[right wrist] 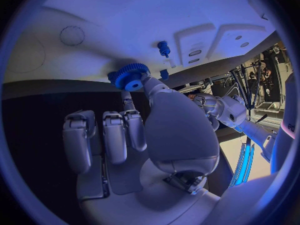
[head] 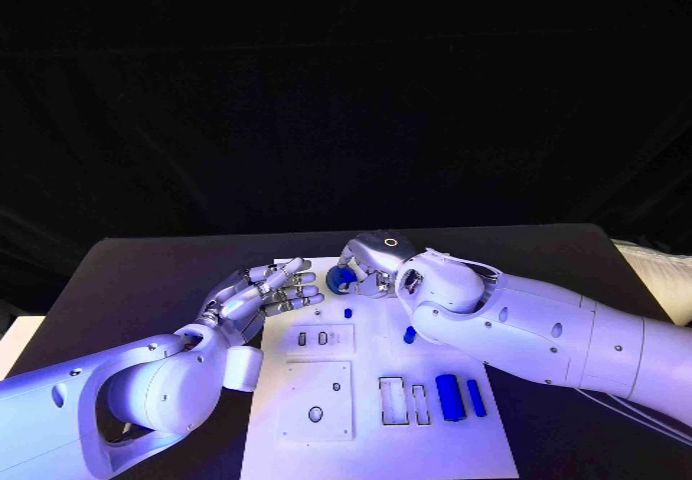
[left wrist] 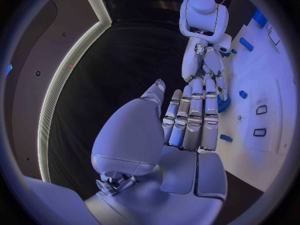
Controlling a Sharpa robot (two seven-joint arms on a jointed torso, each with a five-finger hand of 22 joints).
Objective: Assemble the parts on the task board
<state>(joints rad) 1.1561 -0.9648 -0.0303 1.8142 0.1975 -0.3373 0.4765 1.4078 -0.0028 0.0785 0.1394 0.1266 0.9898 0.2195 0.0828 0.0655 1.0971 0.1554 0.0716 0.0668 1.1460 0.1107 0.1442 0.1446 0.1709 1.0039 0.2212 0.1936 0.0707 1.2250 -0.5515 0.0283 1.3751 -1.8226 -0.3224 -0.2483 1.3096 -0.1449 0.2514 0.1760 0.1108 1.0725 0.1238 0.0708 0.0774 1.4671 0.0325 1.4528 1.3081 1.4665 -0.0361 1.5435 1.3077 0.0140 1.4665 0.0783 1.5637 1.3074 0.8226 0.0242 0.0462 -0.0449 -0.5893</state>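
Black table (head: 159,270) against a dark backdrop; the white task board (head: 378,440) runs from the table's middle toward the near edge.

Risk: the right hand (head: 372,262) holds a blue toothed gear (right wrist: 131,76) by its rim, pinched between thumb and one fingertip only, the other fingers curled back. Judgement: so small a contact could let the gear tilt or slip as it is lowered, so it lands off its seat or rolls off the board's far edge. The left hand (head: 274,288) is close by, fingers straight and held together, holding nothing; a collision between hands is possible.

Position: the gear sits at the right hand's fingertips, over the board's far edge, just beside the left hand's fingertips. Two blue bars (head: 459,396) lie near the board's right edge.
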